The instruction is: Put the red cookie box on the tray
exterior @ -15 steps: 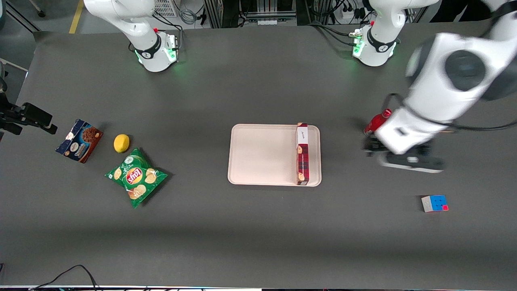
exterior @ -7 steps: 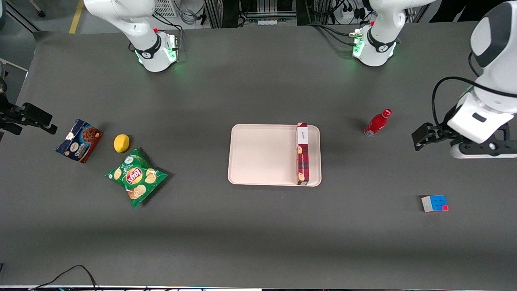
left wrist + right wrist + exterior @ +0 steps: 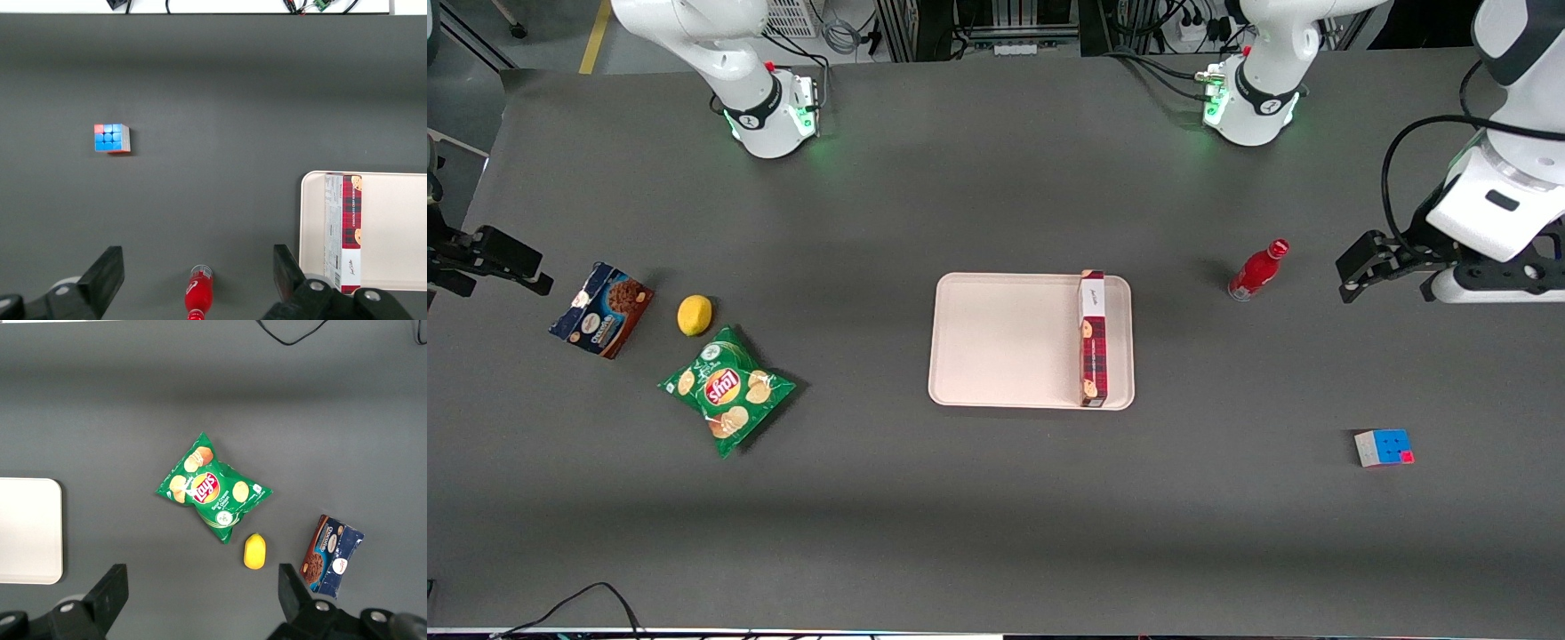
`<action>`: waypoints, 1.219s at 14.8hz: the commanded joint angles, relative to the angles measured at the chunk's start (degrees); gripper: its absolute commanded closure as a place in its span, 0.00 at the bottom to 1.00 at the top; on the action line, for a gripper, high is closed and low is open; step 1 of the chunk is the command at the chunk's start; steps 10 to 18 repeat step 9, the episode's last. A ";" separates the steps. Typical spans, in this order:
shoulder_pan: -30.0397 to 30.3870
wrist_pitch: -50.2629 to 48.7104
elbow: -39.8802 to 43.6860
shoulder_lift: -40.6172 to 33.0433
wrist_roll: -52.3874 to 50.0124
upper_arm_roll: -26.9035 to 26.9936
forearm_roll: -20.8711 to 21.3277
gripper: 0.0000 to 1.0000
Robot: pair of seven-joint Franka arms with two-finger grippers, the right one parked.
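— Dark grey surface (image 3: 996,498) reads quiet. Where's the red cookie box (image 3: 1093,338)?

— Lying on the tray (image 3: 1005,342), along its edge nearest the red bottle (image 3: 1257,269). My tool (image 3: 193,277) hangs above that bottle, spread wide, empty. I'd call placement done; parking remains.

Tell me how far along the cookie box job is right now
It looks done: the red cookie box lies flat on the tray, along the edge nearer the working arm. Nothing is in hand; the gripper is open and empty, up over the table near the red bottle. Nothing visible is left beyond parking the arm.
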 commanded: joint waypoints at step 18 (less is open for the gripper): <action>-3.62 -9.73 5.65 2.86 -1.14 0.46 1.32 0.00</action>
